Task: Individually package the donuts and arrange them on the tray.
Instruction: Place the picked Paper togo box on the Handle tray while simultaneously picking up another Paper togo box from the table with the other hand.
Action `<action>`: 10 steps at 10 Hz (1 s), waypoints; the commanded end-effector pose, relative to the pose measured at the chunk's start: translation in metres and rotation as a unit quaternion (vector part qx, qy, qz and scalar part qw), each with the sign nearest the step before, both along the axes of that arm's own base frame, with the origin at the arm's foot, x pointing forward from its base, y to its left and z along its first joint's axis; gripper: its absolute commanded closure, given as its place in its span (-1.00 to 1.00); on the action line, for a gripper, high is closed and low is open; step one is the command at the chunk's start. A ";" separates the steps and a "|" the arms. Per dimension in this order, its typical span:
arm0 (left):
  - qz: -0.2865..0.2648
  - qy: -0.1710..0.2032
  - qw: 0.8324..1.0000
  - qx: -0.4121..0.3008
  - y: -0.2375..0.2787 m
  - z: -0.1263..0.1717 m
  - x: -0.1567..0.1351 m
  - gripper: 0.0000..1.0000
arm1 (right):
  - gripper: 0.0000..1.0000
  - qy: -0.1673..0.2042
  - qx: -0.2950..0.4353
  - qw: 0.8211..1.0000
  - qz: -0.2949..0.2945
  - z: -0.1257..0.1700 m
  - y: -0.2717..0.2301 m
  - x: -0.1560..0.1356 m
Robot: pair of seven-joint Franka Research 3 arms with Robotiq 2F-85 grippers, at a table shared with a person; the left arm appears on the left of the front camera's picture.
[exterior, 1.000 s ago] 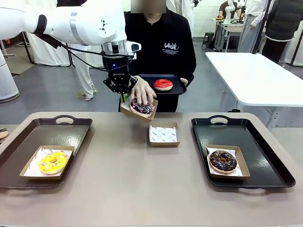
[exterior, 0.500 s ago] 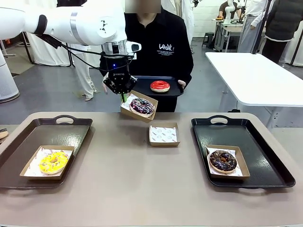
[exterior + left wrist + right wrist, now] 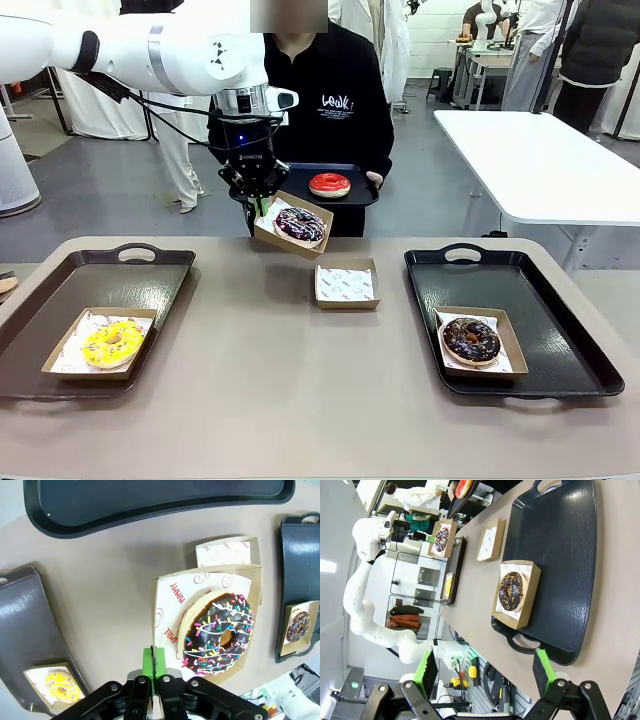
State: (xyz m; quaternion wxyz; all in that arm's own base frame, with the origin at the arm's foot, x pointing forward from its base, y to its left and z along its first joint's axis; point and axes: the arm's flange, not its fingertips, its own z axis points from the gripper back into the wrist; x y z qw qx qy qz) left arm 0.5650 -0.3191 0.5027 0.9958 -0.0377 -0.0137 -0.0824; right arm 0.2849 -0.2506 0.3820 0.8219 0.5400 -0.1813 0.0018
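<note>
My left gripper (image 3: 259, 206) is shut on the left edge of a brown paper-lined box (image 3: 165, 625), held tilted above the table's far edge. In the box lies the dark donut with sprinkles (image 3: 299, 225) (image 3: 220, 635). A person at the far side holds a small black tray (image 3: 355, 188) with the red donut (image 3: 329, 184). The yellow donut (image 3: 112, 343) sits boxed on the left tray (image 3: 150, 275). The chocolate donut (image 3: 471, 340) (image 3: 512, 592) sits boxed on the right tray (image 3: 540, 300). My right gripper (image 3: 485, 667) is open, short of the right tray's near end.
An empty paper-lined box (image 3: 346, 285) (image 3: 227, 554) lies on the table's middle, toward the far side. A white table (image 3: 540, 160) stands behind at the right. Both black trays have bare room beside their boxes.
The person's hand has let go of the sprinkled donut's box, and the person with the small tray has shifted a little to the left. My left gripper still holds the box in place.
</note>
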 end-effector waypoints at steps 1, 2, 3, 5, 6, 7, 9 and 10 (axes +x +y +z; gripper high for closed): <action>0.000 0.000 1.000 -0.003 0.002 0.003 -0.003 1.00 | -1.00 -0.001 0.004 1.000 -0.001 -0.001 -0.001 -0.001; 0.000 0.000 1.000 -0.003 0.002 0.003 -0.003 1.00 | -1.00 -0.001 0.004 1.000 -0.001 -0.001 -0.001 -0.001; 0.000 0.000 1.000 -0.003 0.002 0.003 -0.003 1.00 | -1.00 -0.001 0.004 1.000 -0.001 -0.001 -0.001 -0.001; 0.000 0.000 1.000 -0.003 0.002 0.003 -0.003 1.00 | -1.00 -0.001 0.004 1.000 -0.001 -0.001 -0.001 -0.001; 0.000 0.000 1.000 -0.003 0.002 0.003 -0.003 1.00 | -1.00 -0.001 0.004 1.000 -0.001 -0.001 -0.001 -0.001; 0.000 0.000 1.000 -0.003 0.002 0.003 -0.003 1.00 | -1.00 -0.001 0.004 1.000 -0.001 -0.001 -0.001 -0.001; -0.019 -0.004 1.000 -0.008 0.014 0.005 -0.003 0.98 | -1.00 -0.002 -0.032 0.999 0.001 0.005 0.014 0.006; -0.018 -0.011 1.000 -0.010 0.037 0.012 -0.008 0.98 | -1.00 -0.008 -0.070 0.998 0.008 0.021 0.041 0.017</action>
